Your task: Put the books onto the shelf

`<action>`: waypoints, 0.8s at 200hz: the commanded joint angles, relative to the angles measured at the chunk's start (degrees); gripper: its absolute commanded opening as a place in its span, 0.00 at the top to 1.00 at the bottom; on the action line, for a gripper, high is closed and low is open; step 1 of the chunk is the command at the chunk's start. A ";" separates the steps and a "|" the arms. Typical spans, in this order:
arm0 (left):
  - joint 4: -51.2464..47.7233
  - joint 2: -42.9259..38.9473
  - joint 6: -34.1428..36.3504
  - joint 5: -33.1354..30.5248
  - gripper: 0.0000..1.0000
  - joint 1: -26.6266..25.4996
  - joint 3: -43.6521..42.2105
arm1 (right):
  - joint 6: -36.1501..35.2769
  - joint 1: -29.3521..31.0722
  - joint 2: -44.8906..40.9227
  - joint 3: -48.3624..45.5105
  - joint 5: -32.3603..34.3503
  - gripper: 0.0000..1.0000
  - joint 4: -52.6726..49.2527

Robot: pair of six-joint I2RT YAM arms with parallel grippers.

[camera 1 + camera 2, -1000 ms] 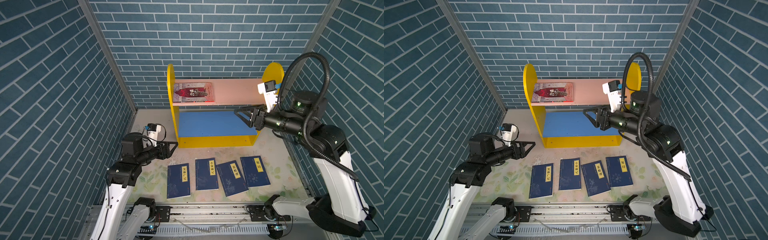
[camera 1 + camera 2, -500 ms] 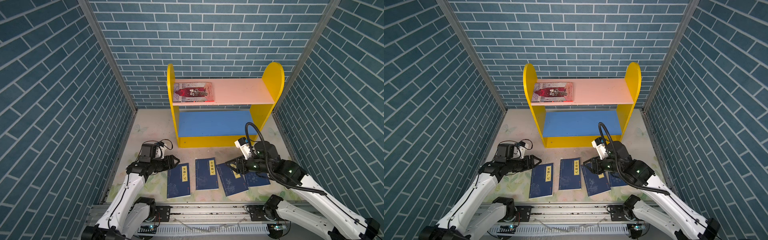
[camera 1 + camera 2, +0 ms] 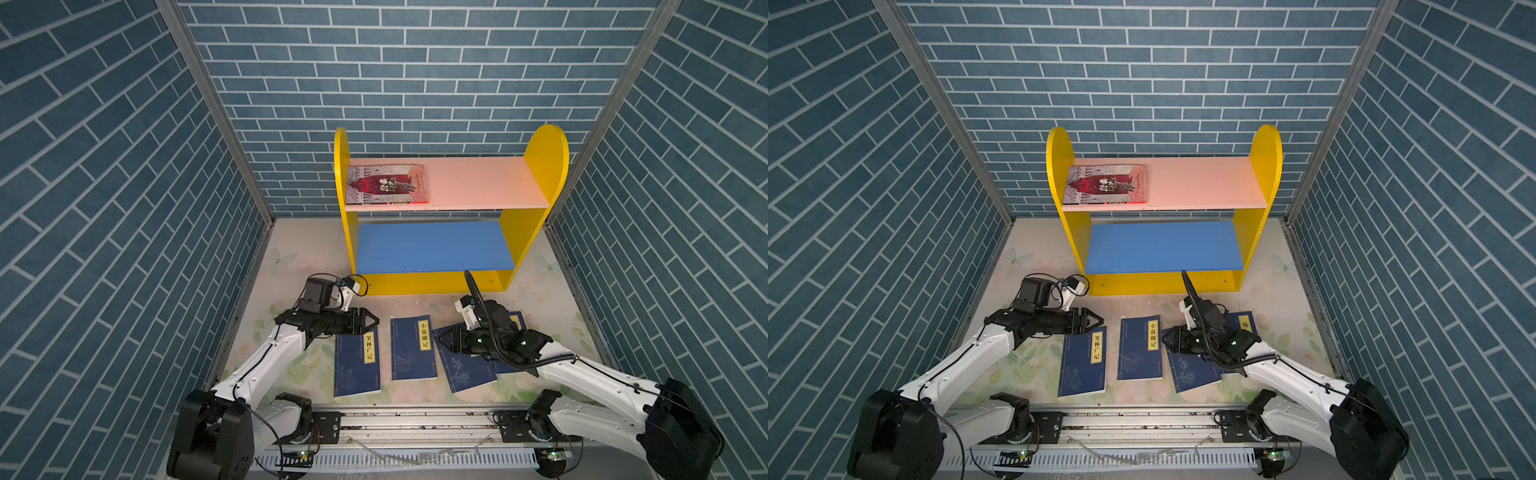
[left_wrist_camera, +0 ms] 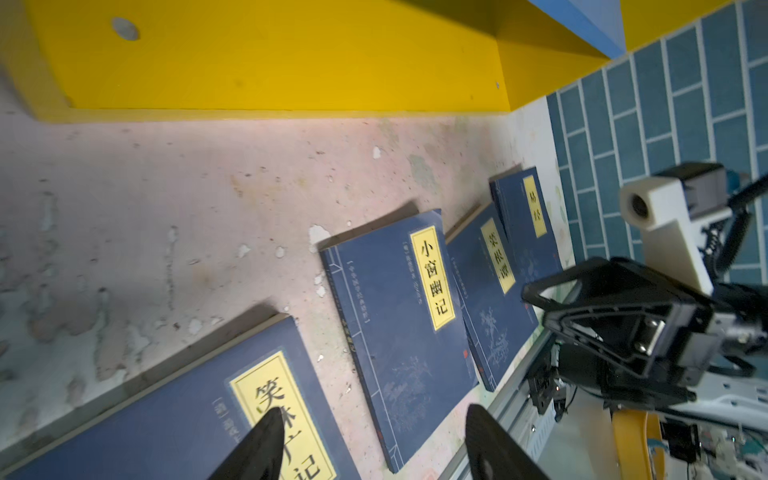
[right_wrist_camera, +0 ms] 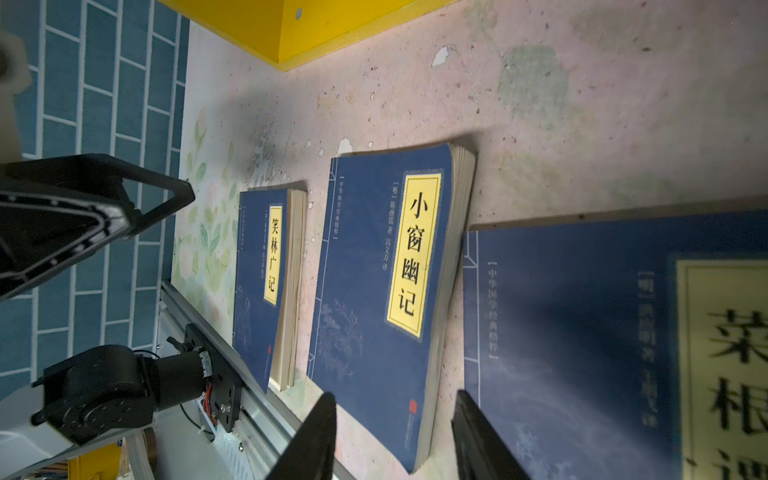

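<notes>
Shelf: the shelf stands at the back of the table, open side toward the arms, so books can go in from the front.
Shelved: the grey-and-red book lies flat on the pink upper board, pushed against the left panel. This leaves the rest of the board free. The blue lower board is bare.
Waiting: four navy books lie face up in a row in front of the shelf: the leftmost book, second book, tilted third book and fourth book. The fourth is mostly hidden under the right arm.
Left tool: the left tool is released and empty. It hovers low over the far end of the leftmost book, probably lining up on its edge.
Right tool: the right tool has its jaws apart and grasps nothing. In the wrist view it sits over the gap between the second and third books, likely because that exposed edge offers a grip.
Progress: one of five books is shelved.
</notes>
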 commanded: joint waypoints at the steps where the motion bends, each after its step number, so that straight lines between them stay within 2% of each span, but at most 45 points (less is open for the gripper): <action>1: 0.48 2.95 1.51 0.33 0.29 -1.39 0.90 | 3.14 0.27 2.66 -1.59 0.86 0.54 7.29; 51: 4.24 10.14 -1.49 1.93 0.29 -3.94 2.71 | 5.01 0.62 8.95 -1.97 0.68 0.54 8.63; 89: 7.25 14.60 0.48 1.52 0.30 -7.63 3.28 | 5.60 1.21 12.23 -1.45 0.36 0.54 9.40; 160: 10.38 19.43 -1.50 2.01 0.29 -9.54 2.20 | 6.27 2.82 19.20 -0.08 -3.55 0.54 12.55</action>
